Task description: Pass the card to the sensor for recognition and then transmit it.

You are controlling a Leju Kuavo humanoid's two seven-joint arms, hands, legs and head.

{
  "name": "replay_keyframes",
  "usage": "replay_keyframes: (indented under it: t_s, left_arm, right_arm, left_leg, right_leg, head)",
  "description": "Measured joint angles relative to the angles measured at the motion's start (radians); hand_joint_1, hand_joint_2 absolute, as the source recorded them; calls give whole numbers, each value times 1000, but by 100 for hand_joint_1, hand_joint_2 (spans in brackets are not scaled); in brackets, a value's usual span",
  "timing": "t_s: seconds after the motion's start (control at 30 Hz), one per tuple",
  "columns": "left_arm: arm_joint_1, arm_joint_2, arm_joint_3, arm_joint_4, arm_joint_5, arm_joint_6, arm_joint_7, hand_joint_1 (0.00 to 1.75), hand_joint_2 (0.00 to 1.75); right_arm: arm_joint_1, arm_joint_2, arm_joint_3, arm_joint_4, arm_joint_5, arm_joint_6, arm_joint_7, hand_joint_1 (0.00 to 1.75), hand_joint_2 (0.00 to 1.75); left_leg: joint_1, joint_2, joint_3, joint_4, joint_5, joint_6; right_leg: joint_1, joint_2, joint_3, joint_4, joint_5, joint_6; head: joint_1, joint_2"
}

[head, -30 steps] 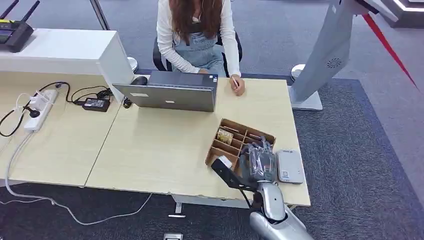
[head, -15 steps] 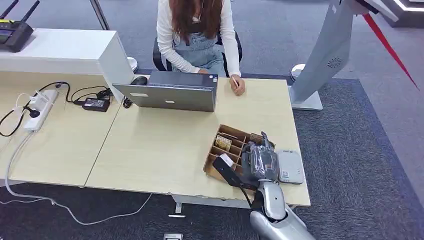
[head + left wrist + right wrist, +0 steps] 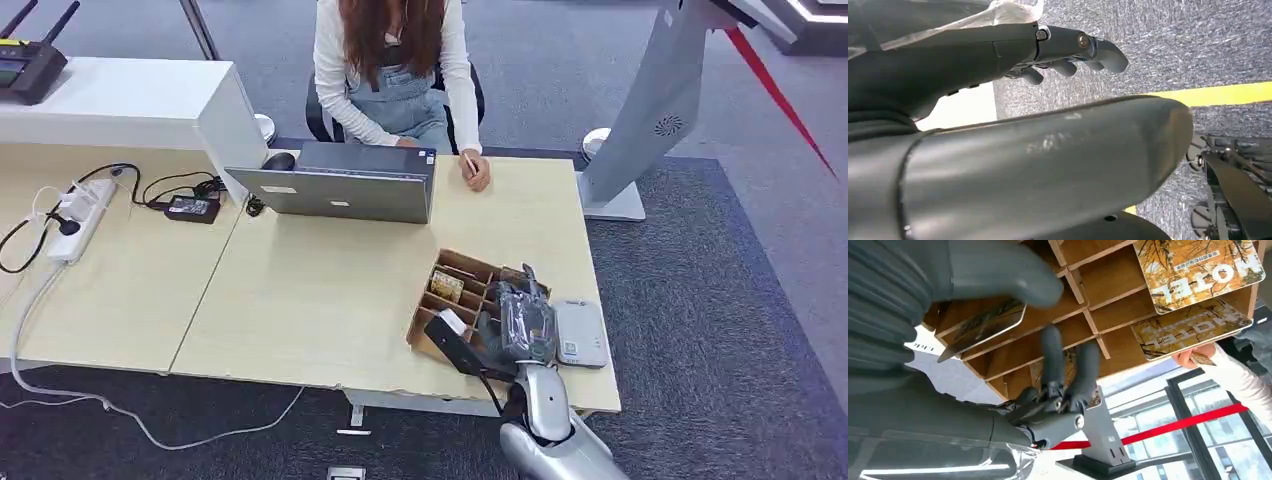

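A wooden divided card box (image 3: 437,302) stands near the table's front right edge, with patterned cards (image 3: 450,285) in its slots. My right hand (image 3: 520,322) hovers over the box's right side. Up close, my right hand (image 3: 1038,410) reaches its fingers (image 3: 1053,357) into the compartments, thumb held apart, gripping nothing. One card (image 3: 983,326) lies in a slot between thumb and fingers. Two cards printed HOTEL (image 3: 1198,270) sit in farther slots. The white flat sensor (image 3: 580,332) lies just right of the box. My left hand (image 3: 1013,165) hangs over the carpet, holding nothing.
A person sits across the table behind a grey laptop (image 3: 340,185), one hand (image 3: 477,175) resting on the tabletop with a pen. A power strip (image 3: 80,215) and cables lie at the far left. A grey gate pillar (image 3: 650,110) stands beyond the table's right end.
My right hand has opened its fingers, staying nearly in place. The box's near left corner has slid slightly towards the table's front edge.
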Motion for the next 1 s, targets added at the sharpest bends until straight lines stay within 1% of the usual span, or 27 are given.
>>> replay_keyframes:
  t_s: [0.03,0.1,0.17,0.3,0.47,0.63,0.67,0.73,0.93,1.0]
  left_arm:
    - [0,0,0,0,0,0,1,0,0]
    - [0,0,-1,0,1,0,1,0,0]
    - [0,0,-2,0,2,0,2,0,0]
    - [0,0,-3,0,10,3,6,0,0]
    - [1,-1,-5,0,21,8,13,0,0]
    - [1,-2,-5,0,30,14,15,0,0]
    - [1,-4,-5,0,34,16,15,0,0]
    - [2,-6,-5,0,39,21,16,0,0]
    - [3,-16,-5,0,54,30,18,0,0]
    - [3,-18,-5,0,56,33,17,0,0]
  right_arm:
    - [0,0,0,1,0,-3,-1,35,175]
    - [0,1,0,3,0,-7,-5,33,175]
    - [0,1,0,3,0,-13,-6,26,175]
    - [1,-2,0,-6,8,-23,-6,24,175]
    - [5,-26,-5,-78,44,-18,14,26,175]
    - [19,-62,-16,-180,80,-3,25,24,175]
    - [24,-70,-23,-209,85,-4,26,26,175]
    - [35,-88,-32,-263,92,-5,26,24,175]
    - [62,-136,-73,-448,92,11,-8,26,175]
    - [65,-146,-83,-484,92,16,-10,26,175]
  left_leg:
    - [0,0,0,0,0,0]
    - [0,0,0,0,0,0]
    - [0,0,0,0,0,0]
    - [0,0,0,0,0,0]
    - [0,0,0,0,0,0]
    - [0,0,0,0,0,0]
    - [0,0,0,0,0,0]
    - [0,0,0,0,0,0]
    - [0,0,0,0,0,0]
    - [0,0,0,0,0,0]
  right_leg:
    - [0,0,0,0,0,0]
    - [0,0,0,0,0,0]
    - [0,0,0,0,0,0]
    - [0,0,0,0,0,0]
    - [0,0,-1,0,0,0]
    - [0,0,-1,0,0,0]
    - [0,0,-1,0,0,0]
    - [0,0,-1,0,0,0]
    - [0,0,-1,0,0,0]
    - [0,0,-1,0,0,0]
  head:
    - [0,0]
    - [0,0]
    - [0,0]
    - [0,0]
    - [0,0]
    - [0,0]
    - [0,0]
    - [0,0]
    - [0,0]
    - [0,0]
